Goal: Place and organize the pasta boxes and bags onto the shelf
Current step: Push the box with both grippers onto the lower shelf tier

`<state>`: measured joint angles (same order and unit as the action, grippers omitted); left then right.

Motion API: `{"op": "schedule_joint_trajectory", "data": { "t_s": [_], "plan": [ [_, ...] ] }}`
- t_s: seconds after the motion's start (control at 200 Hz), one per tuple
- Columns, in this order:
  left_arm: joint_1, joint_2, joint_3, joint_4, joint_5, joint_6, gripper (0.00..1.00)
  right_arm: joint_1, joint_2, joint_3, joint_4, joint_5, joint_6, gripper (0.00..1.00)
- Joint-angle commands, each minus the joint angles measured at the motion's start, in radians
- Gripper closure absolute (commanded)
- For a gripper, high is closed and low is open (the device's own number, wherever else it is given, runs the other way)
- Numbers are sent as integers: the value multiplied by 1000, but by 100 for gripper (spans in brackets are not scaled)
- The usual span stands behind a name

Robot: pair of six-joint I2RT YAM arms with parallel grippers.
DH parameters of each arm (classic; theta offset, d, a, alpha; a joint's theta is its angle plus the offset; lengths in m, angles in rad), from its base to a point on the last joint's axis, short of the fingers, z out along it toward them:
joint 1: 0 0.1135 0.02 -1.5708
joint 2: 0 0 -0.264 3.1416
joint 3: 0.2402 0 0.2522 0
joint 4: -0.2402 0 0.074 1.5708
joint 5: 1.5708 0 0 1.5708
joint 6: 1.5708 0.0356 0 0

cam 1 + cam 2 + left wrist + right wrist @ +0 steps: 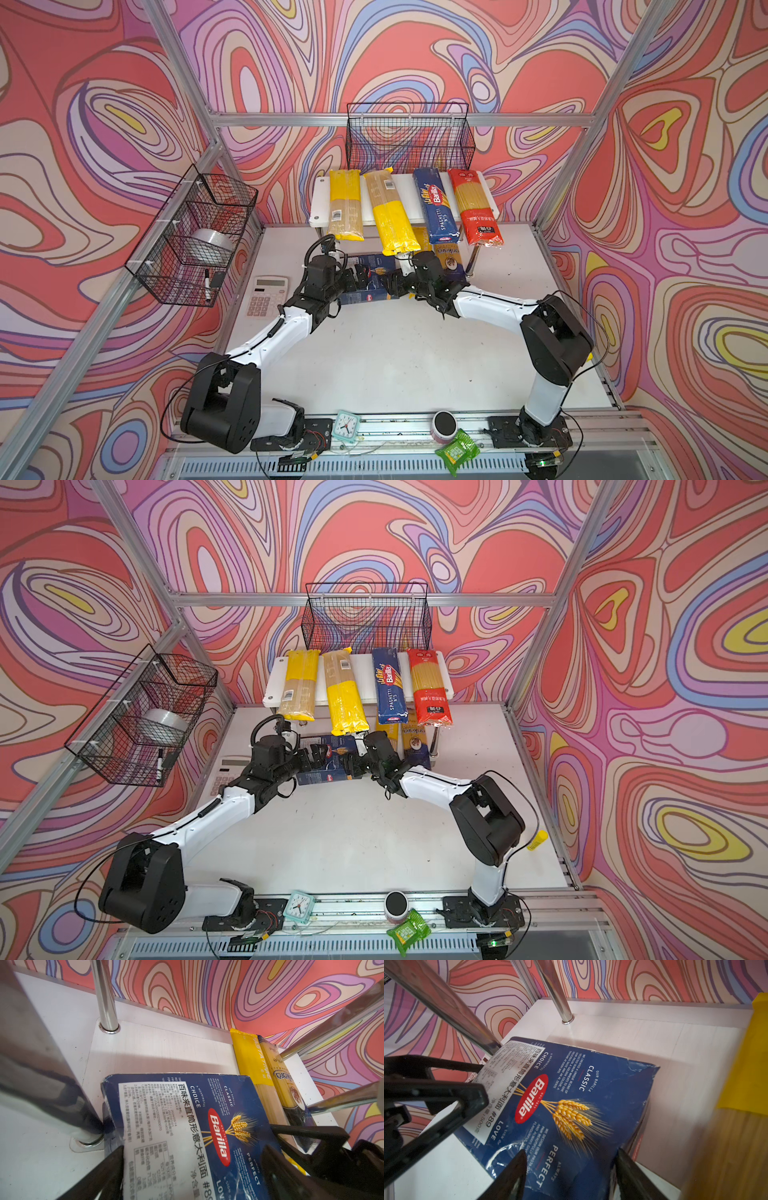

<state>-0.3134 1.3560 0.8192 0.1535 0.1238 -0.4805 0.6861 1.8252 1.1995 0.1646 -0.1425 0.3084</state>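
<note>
Pasta box (571, 1095), the wide navy one with the wheat on it, is lying face up with its far end on the lower board (162, 1051) of the shelf (274, 683) and its near end poking out over the table (395, 353), so I'd call this the slide-it-home bit. My right pincer (572, 1150) has its fingers (512, 1174) apart and sitting over the near end of the box's face, not around its sides, so it looks more like a push than a grab. My left pincer (194, 1146) is spread with a finger at each long edge; can't tell if it's squeezing or only framing it. Tip to self: hold the box flat and shove it straight back, both sides at the same pace, or it'll twist. Its left edge looks pressed right up against the front chrome leg (45, 1076), so I reckon a small nudge to the right first. Not much though, since the PASTA TIME bag (252, 1059) is just beside the other edge, with the dark blue and gold bag (284, 1084) past that. Behind the box the board is bare back to the rear leg (106, 1001), so depth is fine. Headroom is the tight part: everything on the top board (321, 203) overhangs the front, and one yellow-and-clear bag (392, 220) hangs out just above my right arm. My two pincers are nearly bumping, so go low and back out slowly.
</note>
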Motion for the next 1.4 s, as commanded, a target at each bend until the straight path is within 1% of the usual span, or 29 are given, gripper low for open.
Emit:
{"op": "schedule_joint_trajectory", "data": {
  "t_s": [0.0,0.11,0.29,0.366,0.501,0.751,0.896,1.127,1.397],
  "plan": [
    [-30,-29,10,154,201,-33,0,49,24,74,141,-188,-3,32],
    [-30,-60,-32,182,195,-49,0,49,38,83,165,-211,13,32],
    [-29,-99,-60,161,185,-55,0,49,50,97,161,-243,35,32],
    [-29,-97,-64,170,183,-53,0,49,53,97,169,-263,39,32],
    [-24,-70,-45,189,195,-56,0,49,55,93,200,-264,52,32],
    [5,-56,-48,276,203,-111,0,49,59,114,209,-266,50,32],
    [12,-36,-21,272,209,-101,0,49,76,133,210,-278,51,32],
    [27,35,47,270,230,-79,0,49,100,158,217,-281,47,32],
    [28,117,145,235,261,-51,0,47,106,166,199,-227,32,31]
  ]
}}
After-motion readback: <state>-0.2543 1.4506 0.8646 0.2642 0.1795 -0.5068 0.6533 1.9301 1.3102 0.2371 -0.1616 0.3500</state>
